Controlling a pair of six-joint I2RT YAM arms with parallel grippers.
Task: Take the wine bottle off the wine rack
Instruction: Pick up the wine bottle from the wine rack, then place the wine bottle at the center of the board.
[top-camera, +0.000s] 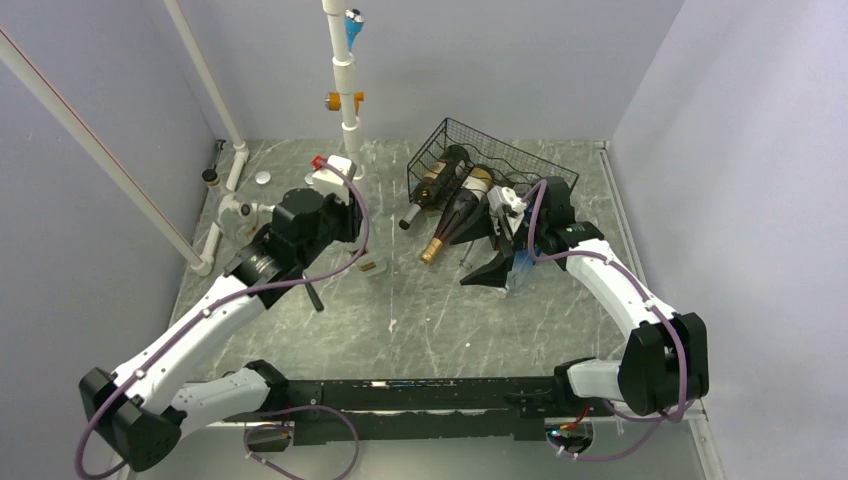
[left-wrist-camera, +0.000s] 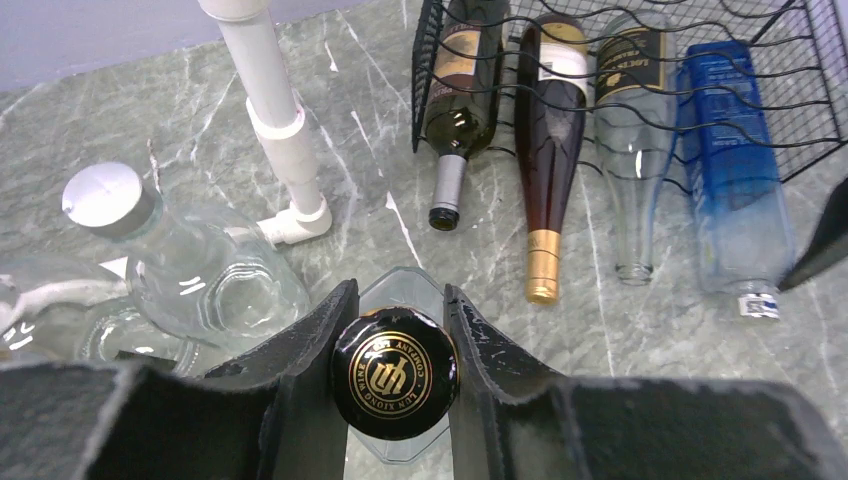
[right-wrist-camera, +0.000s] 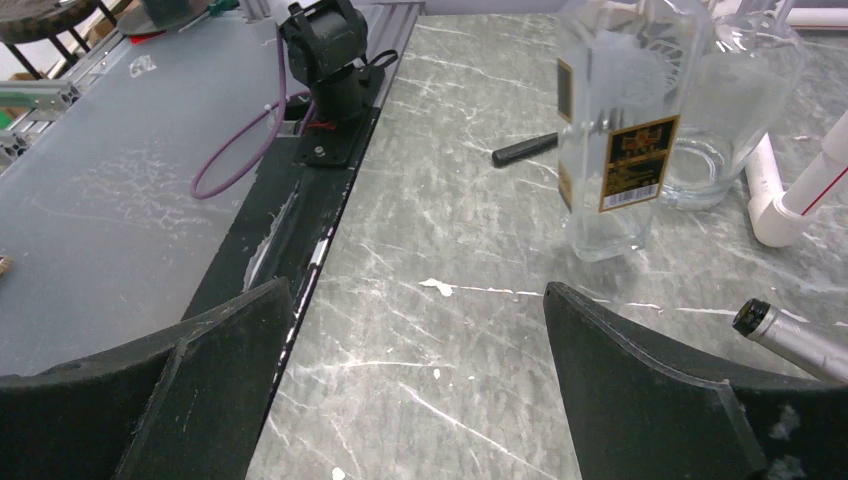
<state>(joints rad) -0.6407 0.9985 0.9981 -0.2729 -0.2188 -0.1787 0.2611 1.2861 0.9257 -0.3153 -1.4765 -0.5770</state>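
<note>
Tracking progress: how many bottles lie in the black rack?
4, side by side: dark bottle leftmost, gold-capped brown bottle, clear bottle, blue bottle rightmost. More may be hidden behind.

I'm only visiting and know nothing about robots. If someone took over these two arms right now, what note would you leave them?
Left gripper: shut on the black cap of a clear square bottle, which is held upright above the table, away from the wine rack.
Right gripper: open and empty, well above the table by the rack's front.
In the rack, necks poking out: dark green bottle, brown bottle, clear round bottle, blue bottle.
Done: none of those four is out.
Left: draw a wine bottle out of the rack. The right gripper looks nearest.
</note>
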